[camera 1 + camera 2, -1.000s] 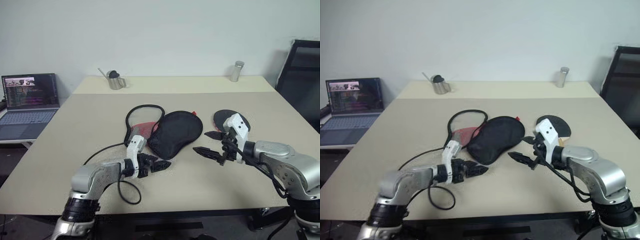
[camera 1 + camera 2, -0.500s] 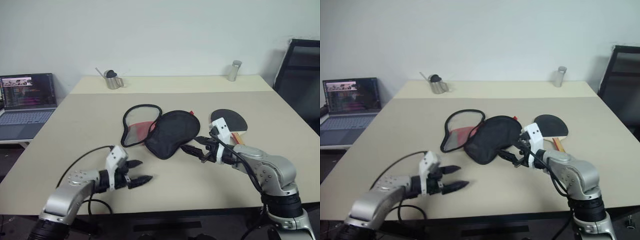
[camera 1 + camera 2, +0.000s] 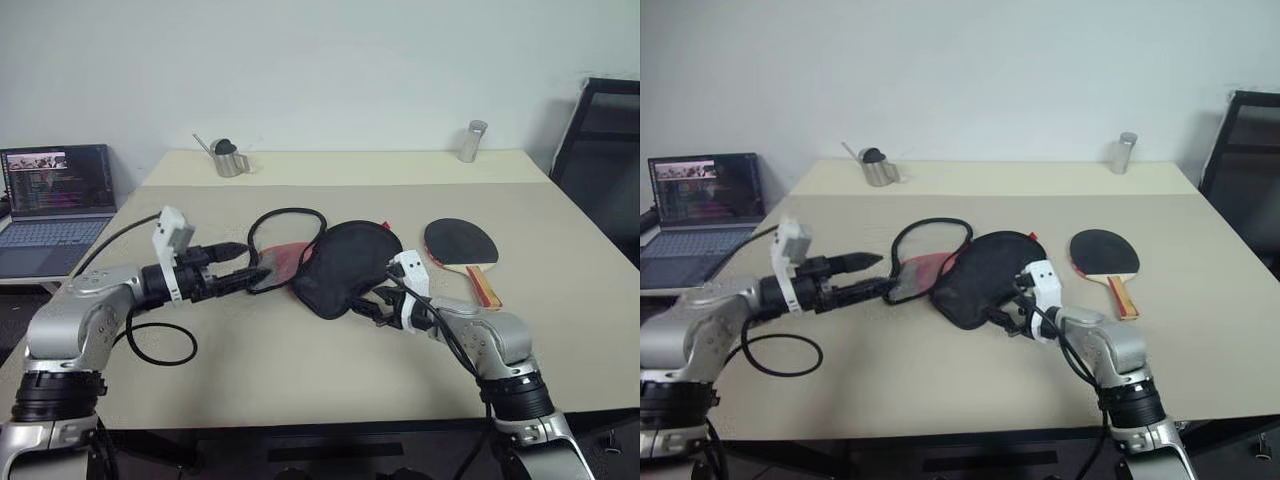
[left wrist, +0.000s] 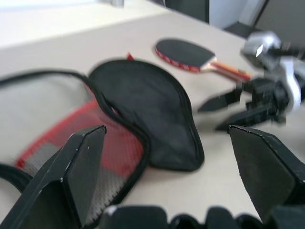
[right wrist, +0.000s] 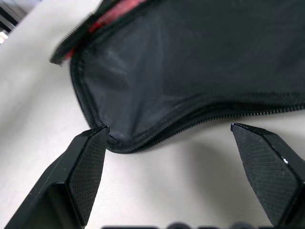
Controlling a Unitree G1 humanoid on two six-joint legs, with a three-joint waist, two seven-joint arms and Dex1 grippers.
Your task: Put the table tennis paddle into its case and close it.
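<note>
While the case (image 3: pixel 345 265) lies unzipped near the middle of the tabletop (image 3: pixel 300 370), its black lid flap folded over and the red lining exposed beside it, the table tennis paddle (image 3: pixel 462 246) rests flat and untouched toward the right edge, well apart from both my claws. My left claw (image 3: pixel 243 277) hovers wide open and empty at the red-lined half, and my right claw (image 3: pixel 372 303) sits equally wide and empty just at the near rim of the black flap. By my judgement nothing of the task is completed: the paddle remains to be picked up, inserted, and the zipper closed.
</note>
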